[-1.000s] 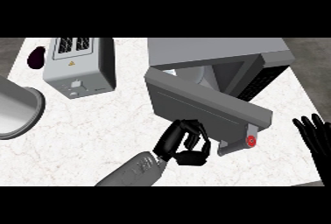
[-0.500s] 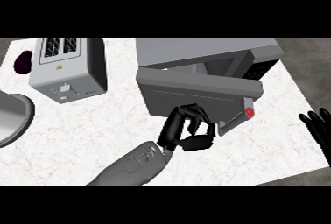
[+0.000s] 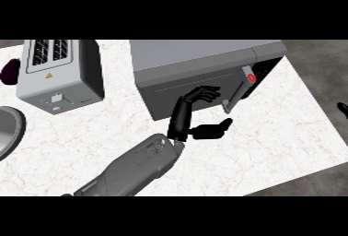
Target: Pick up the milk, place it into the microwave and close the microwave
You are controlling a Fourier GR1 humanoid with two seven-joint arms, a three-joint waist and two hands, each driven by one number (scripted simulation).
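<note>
The grey microwave (image 3: pixel 197 57) stands at the back middle of the counter. Its door (image 3: pixel 170 94) is shut, with a narrow dark control panel at the right side next to the handle's red end (image 3: pixel 249 77). My left hand (image 3: pixel 181 117) is open, its fingers (image 3: pixel 200 94) laid against the door's front face and the thumb stretched out to the right below. The milk is hidden; it shows nowhere on the counter. Only a black sliver of my right hand (image 3: pixel 343 109) shows at the right edge.
A silver toaster (image 3: pixel 58 69) stands at the back left, with a dark purple object (image 3: pixel 8 71) to the left of it at the edge. A round grey vessel (image 3: pixel 7 133) pokes in from the left. The white marble counter (image 3: pixel 272 138) ends at the right and front.
The microwave door has swung from partly open to shut, with my left hand following against it. My right hand has slid almost out of view at the right.
</note>
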